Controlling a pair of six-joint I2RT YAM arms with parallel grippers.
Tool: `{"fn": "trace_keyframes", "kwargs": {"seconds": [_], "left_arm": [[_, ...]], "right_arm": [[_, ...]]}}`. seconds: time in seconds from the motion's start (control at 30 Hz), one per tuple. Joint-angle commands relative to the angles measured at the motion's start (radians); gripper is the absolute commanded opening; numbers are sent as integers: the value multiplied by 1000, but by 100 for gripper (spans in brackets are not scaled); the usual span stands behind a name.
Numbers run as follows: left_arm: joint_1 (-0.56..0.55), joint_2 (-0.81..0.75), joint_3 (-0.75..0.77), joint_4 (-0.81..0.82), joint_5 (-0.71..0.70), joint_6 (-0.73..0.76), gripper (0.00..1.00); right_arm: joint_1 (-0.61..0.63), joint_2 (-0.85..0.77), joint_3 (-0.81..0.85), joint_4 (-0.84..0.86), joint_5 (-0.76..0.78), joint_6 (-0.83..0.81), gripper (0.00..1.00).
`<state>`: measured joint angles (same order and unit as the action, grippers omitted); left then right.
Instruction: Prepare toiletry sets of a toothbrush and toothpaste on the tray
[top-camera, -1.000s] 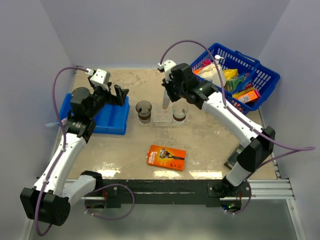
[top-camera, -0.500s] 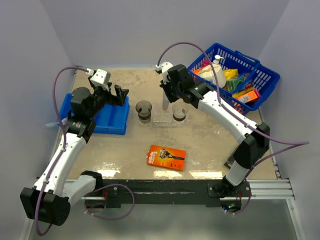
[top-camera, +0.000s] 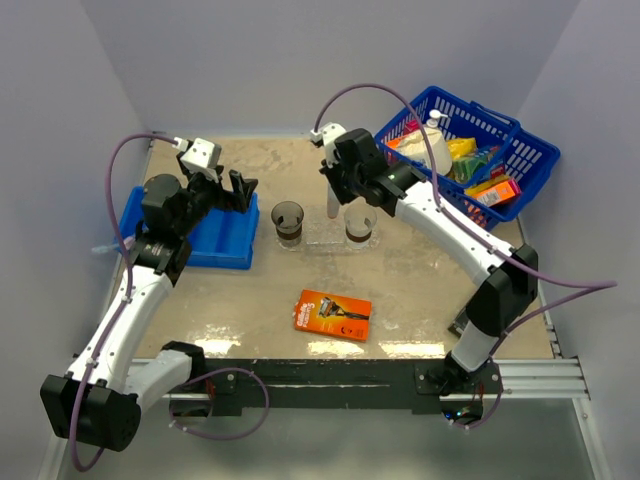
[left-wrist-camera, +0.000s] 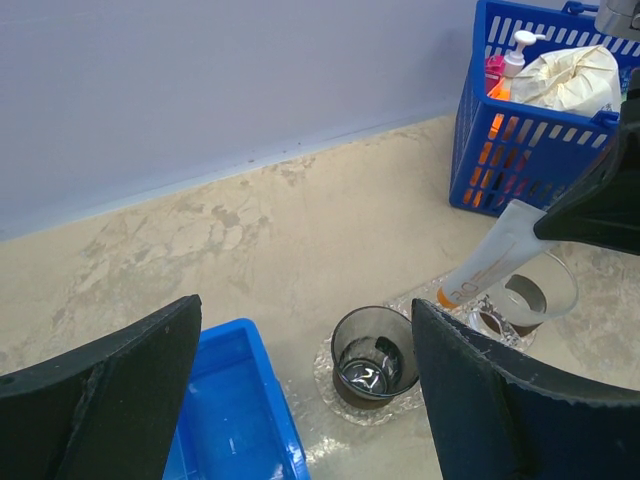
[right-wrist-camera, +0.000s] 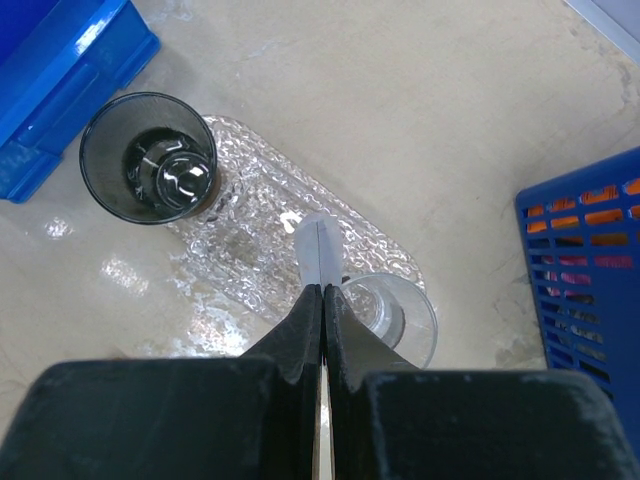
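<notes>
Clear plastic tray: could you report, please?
Left claw open by blue bin. Right claw shut on white flat tube over clear plastic tray. Dark cup, clear cup at ends.

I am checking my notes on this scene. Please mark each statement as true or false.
1. The right end effector is shut on the toothpaste. True.
2. The left end effector holds a cup. False: it is open and empty, by the blue bin.
3. The orange razor pack lies in the blue basket. False: it lies on the table, nearer to the arm bases than the cups.
4. The dark cup and the paler cup both stand upright. True.
5. The toothpaste stands inside a cup. False: it is held over the tray, between the two cups.
</notes>
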<state>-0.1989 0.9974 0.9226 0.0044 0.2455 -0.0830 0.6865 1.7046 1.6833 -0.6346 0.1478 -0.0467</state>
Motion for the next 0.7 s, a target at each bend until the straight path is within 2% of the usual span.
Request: {"fn": "trace_keyframes", "kwargs": {"seconds": [0.0,0.67], "left_arm": [[1,0,9,22,-14,31,89],[1,-2,7,20,-15,34,89]], "right_arm": [[1,4,18,65,27,-18,0],[2,47,-2,70,22,-13,0]]}}
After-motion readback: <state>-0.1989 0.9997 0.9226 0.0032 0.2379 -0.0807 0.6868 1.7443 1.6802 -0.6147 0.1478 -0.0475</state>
